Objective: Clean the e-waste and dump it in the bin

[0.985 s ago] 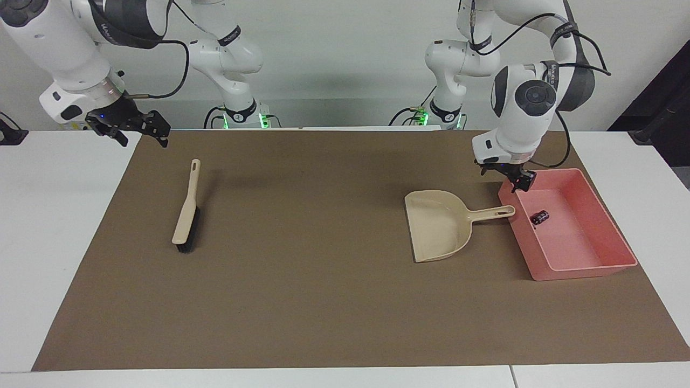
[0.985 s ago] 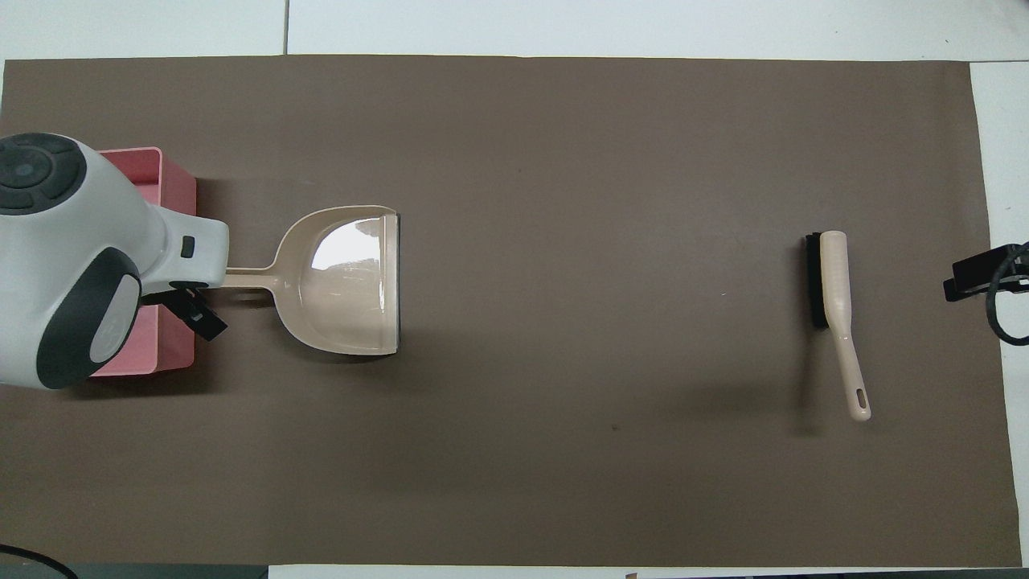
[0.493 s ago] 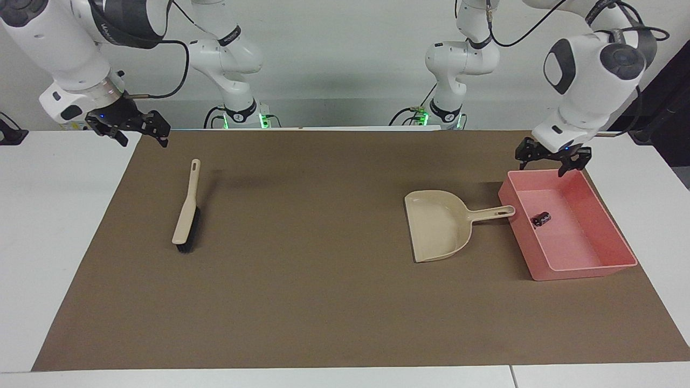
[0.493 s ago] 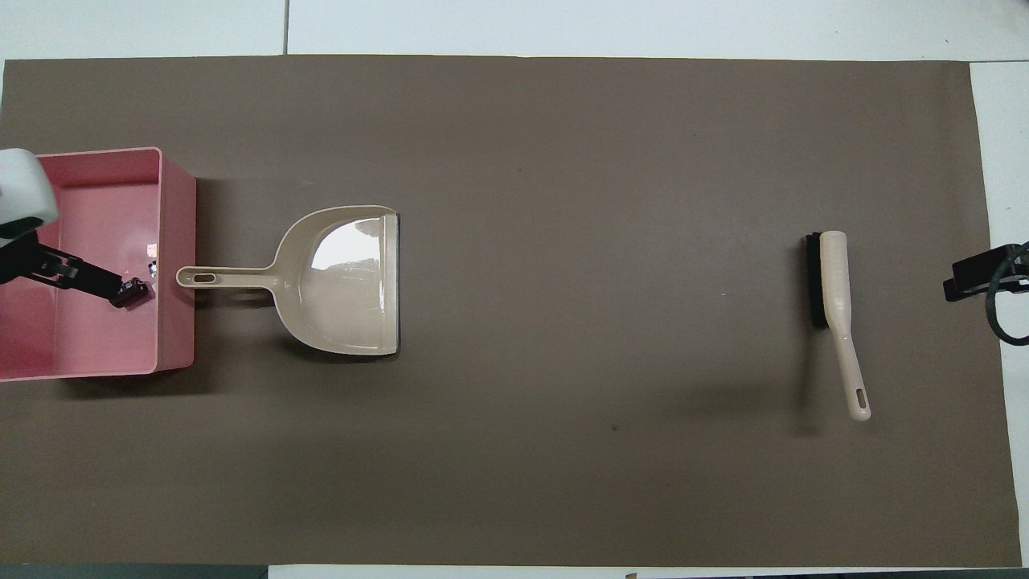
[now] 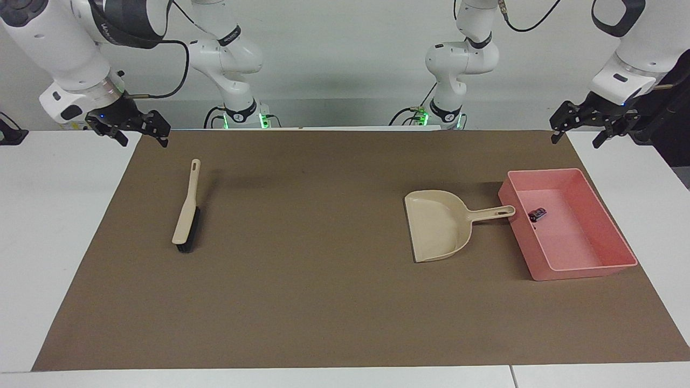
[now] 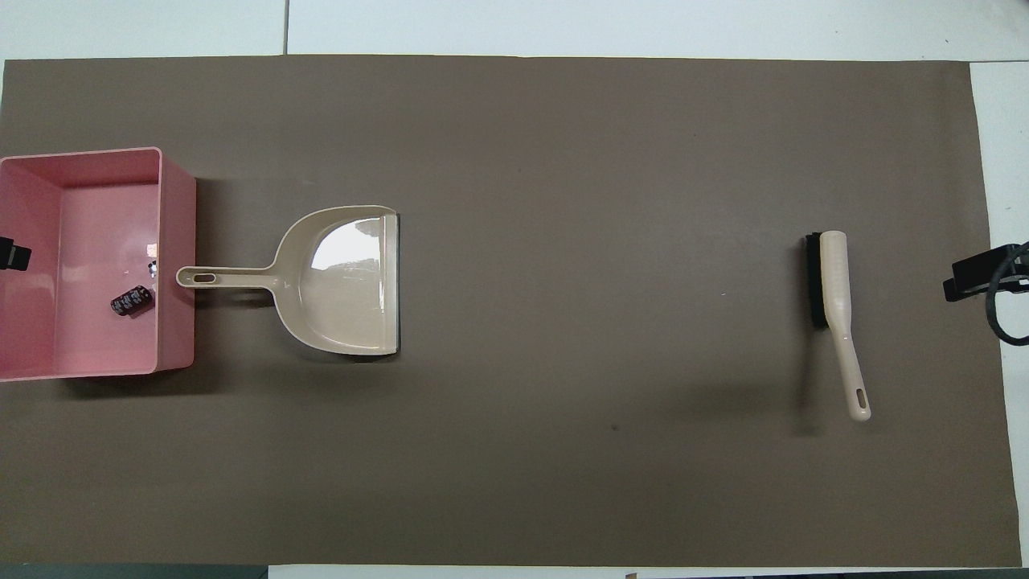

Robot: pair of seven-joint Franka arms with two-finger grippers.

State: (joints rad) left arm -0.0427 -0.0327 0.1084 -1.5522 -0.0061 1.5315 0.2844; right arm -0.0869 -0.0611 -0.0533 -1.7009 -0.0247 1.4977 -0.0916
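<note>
The pink bin (image 5: 587, 268) stands at the left arm's end of the brown mat; it also shows in the overhead view (image 6: 178, 241). A dark cylinder of e-waste (image 5: 539, 215) lies on the bin's floor near the wall beside the dustpan, also seen in the overhead view (image 6: 131, 301). I cannot make out the white bit for certain. My left gripper (image 5: 585, 127) is open and empty, raised over the table's end beside the bin; only its tip (image 6: 12, 255) shows in the overhead view. My right gripper (image 5: 135, 131) is open and empty, waiting over the mat's edge at the right arm's end, and shows in the overhead view (image 6: 977, 277).
A beige dustpan (image 5: 439, 223) lies on the mat (image 5: 323, 302) with its handle touching the bin's wall; it also shows in the overhead view (image 6: 346, 281). A beige brush with black bristles (image 5: 187, 210) lies toward the right arm's end, seen from above too (image 6: 832, 297).
My left gripper has risen from the bin's rim and swung out toward the left arm's end of the table. The cylinder has shifted slightly; the dustpan, brush and right arm have not moved.
</note>
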